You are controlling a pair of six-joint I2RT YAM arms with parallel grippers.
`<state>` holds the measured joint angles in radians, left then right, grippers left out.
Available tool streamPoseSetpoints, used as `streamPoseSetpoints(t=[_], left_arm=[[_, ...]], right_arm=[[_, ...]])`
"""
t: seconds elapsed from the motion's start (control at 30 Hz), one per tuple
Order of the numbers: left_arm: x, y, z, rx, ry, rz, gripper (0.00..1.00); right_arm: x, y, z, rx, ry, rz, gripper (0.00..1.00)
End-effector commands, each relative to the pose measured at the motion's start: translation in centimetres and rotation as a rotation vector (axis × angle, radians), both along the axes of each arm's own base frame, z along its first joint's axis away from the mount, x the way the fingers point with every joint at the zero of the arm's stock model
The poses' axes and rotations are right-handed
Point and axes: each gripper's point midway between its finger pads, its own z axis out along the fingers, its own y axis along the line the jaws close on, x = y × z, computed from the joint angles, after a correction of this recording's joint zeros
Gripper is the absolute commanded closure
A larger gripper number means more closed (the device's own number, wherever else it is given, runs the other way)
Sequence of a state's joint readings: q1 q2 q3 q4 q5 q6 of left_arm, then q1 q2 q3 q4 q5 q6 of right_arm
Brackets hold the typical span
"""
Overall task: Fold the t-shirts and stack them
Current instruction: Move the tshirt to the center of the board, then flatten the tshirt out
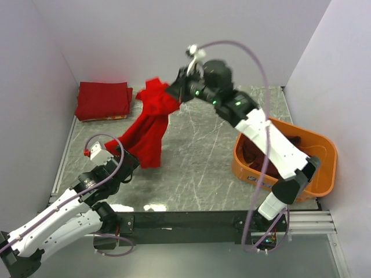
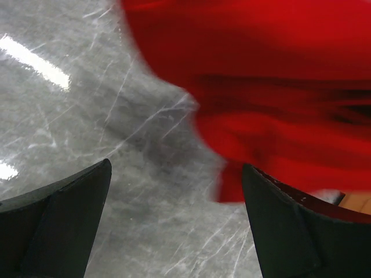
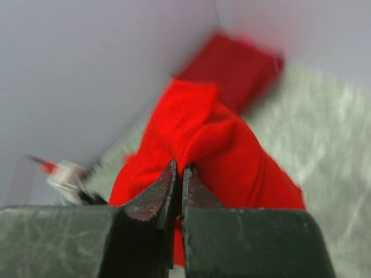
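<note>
Seen from above, the stack of folded t-shirts (image 1: 103,100) lies on the tabletop (image 1: 214,168) in its 10 o'clock corner. The tub (image 1: 324,169) sits at 3 to 4 o'clock, by the tabletop's right edge, with more t-shirts (image 1: 254,152) in it. The hanging t-shirt (image 1: 149,124) drapes from the right hand (image 1: 175,90), raised at about 11 o'clock of centre, down toward 8 o'clock. Its lower end is just beside the left hand (image 1: 126,157), low at 8 o'clock.

Top external: high behind arm bases, looking down on whole table (image 1: 203,168). Left wrist: close, angled down at tabletop and red t-shirt (image 2: 261,69). Right wrist: close, faces far-left corner. All three share that shirt.
</note>
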<state>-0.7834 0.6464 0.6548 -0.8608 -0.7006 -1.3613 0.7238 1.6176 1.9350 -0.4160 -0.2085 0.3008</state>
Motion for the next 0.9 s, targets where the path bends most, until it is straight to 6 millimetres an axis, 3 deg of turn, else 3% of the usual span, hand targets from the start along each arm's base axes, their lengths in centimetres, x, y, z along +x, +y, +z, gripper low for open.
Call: streamPoseSetpoints(t=[0.0, 0.03, 0.1, 0.13, 0.17, 0.27, 0.33, 0.53, 0.7, 0.87], left_arm=[[-0.9, 0.5, 0.4, -0.043, 0.028, 0.038, 0.00], [-0.9, 0.3, 0.3, -0.047, 0.032, 0.031, 0.01], [-0.8, -0.1, 0.1, -0.056, 0.032, 0.022, 0.01], [-0.7, -0.2, 0.0, -0.058, 0.036, 0.021, 0.01], [-0.8, -0.4, -0.2, -0.063, 0.042, 0.019, 0.00], [-0.6, -0.9, -0.9, -0.074, 0.064, 0.024, 0.00], [-0.4, -1.3, -1.7, -0.077, 0.082, 0.029, 0.01], [0.4, -3.5, -3.9, -0.062, 0.151, -0.016, 0.00], [1.0, -5.6, -6.2, -0.065, 0.216, -0.061, 0.01], [1.7, -7.1, -8.0, -0.090, 0.235, -0.115, 0.00]], right_arm=[[2.1, -0.7, -5.2, -0.008, 0.087, -0.081, 0.95], [2.7, -1.4, -10.5, -0.074, 0.177, -0.116, 0.94], [4.4, -3.8, -16.2, -0.127, 0.294, -0.214, 0.85], [4.6, -5.1, -20.2, -0.177, 0.368, -0.255, 0.79], [5.1, -6.4, -22.7, -0.211, 0.419, -0.300, 0.59], [5.9, -10.2, -27.1, -0.301, 0.507, -0.436, 0.37], [6.1, -12.1, -27.8, -0.362, 0.492, -0.515, 0.34], [4.4, -12.8, -26.0, -0.350, 0.396, -0.464, 0.31], [1.1, -10.3, -27.3, -0.391, 0.359, -0.277, 0.21], [-0.1, -6.8, -28.3, -0.405, 0.345, -0.182, 0.20]])
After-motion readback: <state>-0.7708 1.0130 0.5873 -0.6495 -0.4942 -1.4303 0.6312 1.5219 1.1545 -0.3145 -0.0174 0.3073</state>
